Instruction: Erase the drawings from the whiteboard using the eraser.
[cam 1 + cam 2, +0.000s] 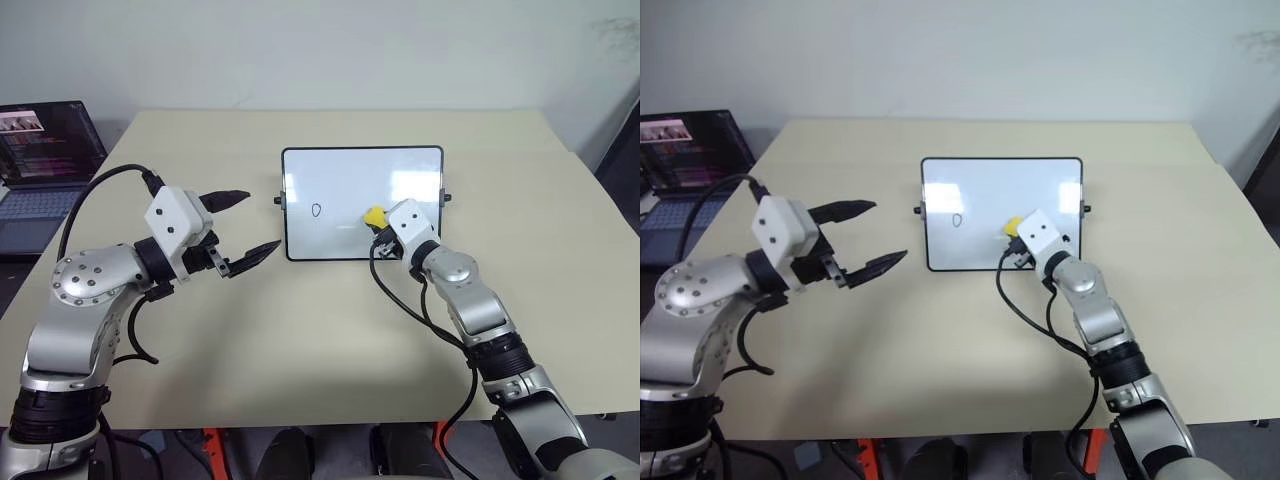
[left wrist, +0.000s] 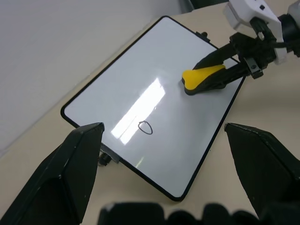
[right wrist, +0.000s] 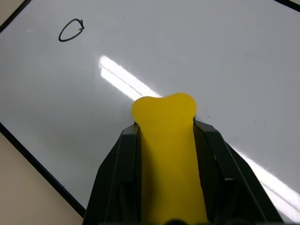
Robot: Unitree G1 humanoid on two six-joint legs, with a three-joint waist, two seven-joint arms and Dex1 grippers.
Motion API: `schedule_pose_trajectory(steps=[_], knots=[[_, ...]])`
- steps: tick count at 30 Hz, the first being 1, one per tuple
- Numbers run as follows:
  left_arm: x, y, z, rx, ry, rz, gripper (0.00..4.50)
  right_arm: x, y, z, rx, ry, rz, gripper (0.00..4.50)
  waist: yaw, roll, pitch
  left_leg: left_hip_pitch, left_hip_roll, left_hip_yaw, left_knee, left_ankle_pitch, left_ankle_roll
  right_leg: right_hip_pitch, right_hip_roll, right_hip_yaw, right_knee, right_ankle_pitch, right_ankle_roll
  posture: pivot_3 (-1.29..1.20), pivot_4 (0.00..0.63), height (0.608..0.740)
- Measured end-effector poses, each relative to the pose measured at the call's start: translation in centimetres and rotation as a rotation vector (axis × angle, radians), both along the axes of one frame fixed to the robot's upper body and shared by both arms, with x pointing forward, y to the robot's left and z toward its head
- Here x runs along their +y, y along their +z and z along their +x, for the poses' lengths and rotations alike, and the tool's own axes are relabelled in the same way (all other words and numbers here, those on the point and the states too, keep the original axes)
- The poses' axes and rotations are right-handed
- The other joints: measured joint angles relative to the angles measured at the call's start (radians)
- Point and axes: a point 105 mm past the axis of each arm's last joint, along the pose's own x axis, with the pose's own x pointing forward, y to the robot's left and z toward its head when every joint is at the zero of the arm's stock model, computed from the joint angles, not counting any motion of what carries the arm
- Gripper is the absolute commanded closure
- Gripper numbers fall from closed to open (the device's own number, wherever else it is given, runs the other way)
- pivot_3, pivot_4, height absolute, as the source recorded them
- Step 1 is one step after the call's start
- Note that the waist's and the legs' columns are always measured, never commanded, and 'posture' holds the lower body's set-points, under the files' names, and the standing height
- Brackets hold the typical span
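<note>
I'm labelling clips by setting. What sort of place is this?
Probably an office or lab workspace: a plain beige table against a bare wall, an open laptop showing code beside it, and a small whiteboard laid out for the robot.

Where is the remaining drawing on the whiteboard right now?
One drawing, a small loop, sits left of centre on the whiteboard, left of the eraser held by the right gripper.

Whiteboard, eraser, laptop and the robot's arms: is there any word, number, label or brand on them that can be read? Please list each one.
None can be read.
Laptop: lines of text on the screen, too small to read.
Whiteboard: no writing, one small oval scribble.
Eraser in the right gripper: plain yellow, no label.
Left gripper: no marking.
</note>
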Motion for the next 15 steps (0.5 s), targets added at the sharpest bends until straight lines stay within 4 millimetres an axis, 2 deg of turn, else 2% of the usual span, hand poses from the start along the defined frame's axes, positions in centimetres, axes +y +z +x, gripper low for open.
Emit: schedule_pose_trajectory(steps=[4,9,15], knots=[[0.0,-0.1,-0.1,0.000,0.005,-0.002,0.00,0.7,0.8,-0.4,0.001,0.009,0.026,3.27,0.000,0.000,0.000,-0.014,0.000,0.001,0.000,0.002,-0.003,-0.013,0.000,0.000,0.000,0.000,0.000,0.00,0.150,0.740],[0.5,-0.6,-0.1,0.011,0.039,-0.009,0.00,1.4,1.6,-0.5,-0.002,0.022,0.049,3.27,0.000,0.000,0.000,-0.014,0.000,0.002,0.000,0.000,-0.001,-0.014,-0.001,0.000,-0.001,0.000,0.000,0.00,0.150,0.740],[1.5,-2.5,-0.3,0.047,0.112,-0.060,0.00,2.8,3.6,-0.8,-0.034,0.060,0.096,3.27,0.000,0.000,0.000,-0.013,0.000,0.002,0.000,0.000,0.000,-0.013,-0.001,0.000,0.000,0.000,0.000,0.00,0.150,0.740]])
